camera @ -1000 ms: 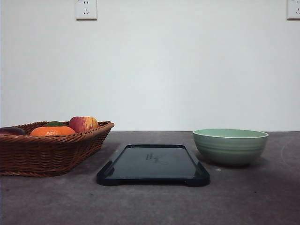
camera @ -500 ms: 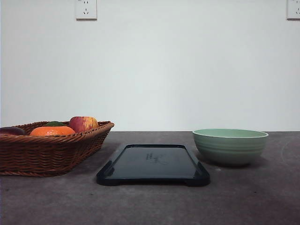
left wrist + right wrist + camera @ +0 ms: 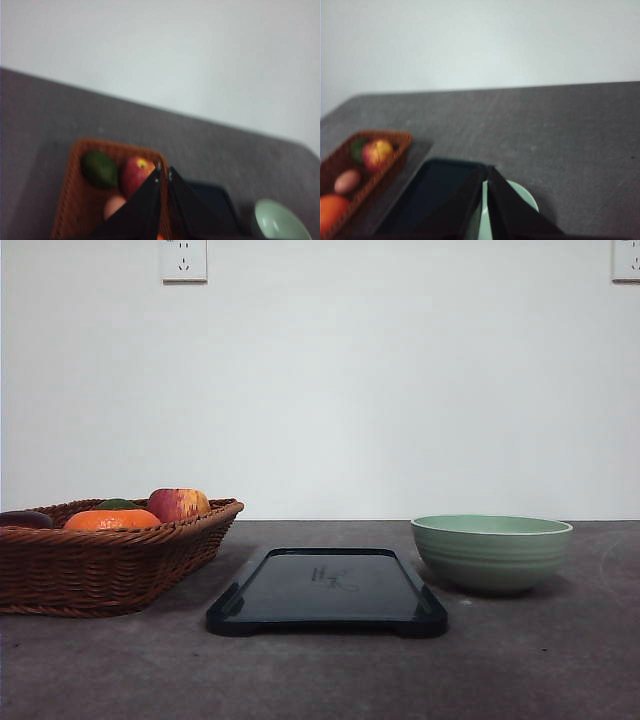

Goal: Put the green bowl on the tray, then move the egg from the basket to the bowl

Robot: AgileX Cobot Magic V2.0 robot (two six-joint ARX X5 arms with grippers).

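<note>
Nothing on the table has shifted over the last second, so the first step has not begun. One basket lies below and ahead of the left gripper, whose fingers are pressed together and empty. One tray sits bare beneath the right gripper, likewise clenched on nothing. One green bowl rests just under and beyond that gripper, off the tray. In the basket: one apple, one orange, one green fruit, one egg.
</note>
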